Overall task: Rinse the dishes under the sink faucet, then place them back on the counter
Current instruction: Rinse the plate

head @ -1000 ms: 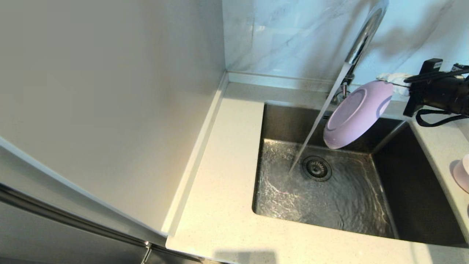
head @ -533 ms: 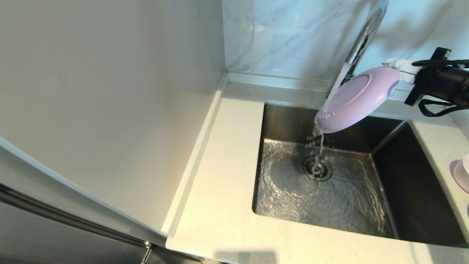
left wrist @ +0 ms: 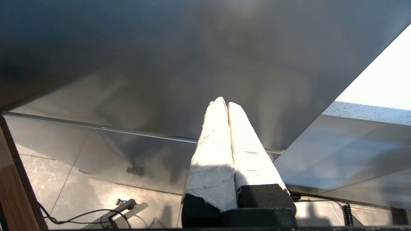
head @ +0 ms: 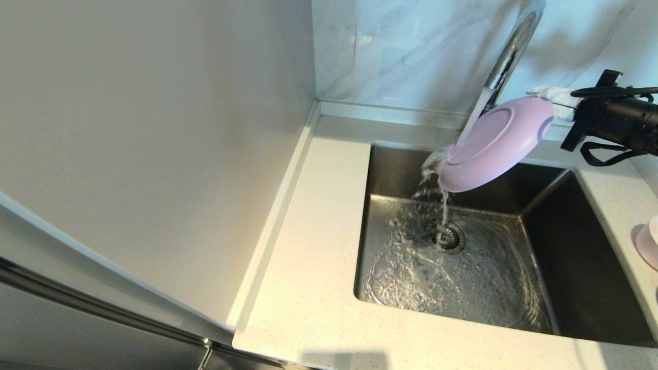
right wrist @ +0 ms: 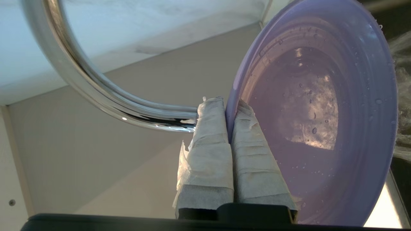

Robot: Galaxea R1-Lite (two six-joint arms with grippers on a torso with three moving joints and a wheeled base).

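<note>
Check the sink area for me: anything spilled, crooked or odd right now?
Nothing out of place. The right hand grips the lavender plate by its rim, tilted under the faucet; the water runs off its low edge into the sink, none onto the counter. The left hand is parked, shut.

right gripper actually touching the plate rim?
Touching. Right wrist view: right gripper has one finger on each face of the plate rim, shut on it.

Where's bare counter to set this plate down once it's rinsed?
Widest bare counter lies between the wall rim and the sink. The right strip is narrow, with a pink cup. The right gripper holds the plate.
</note>
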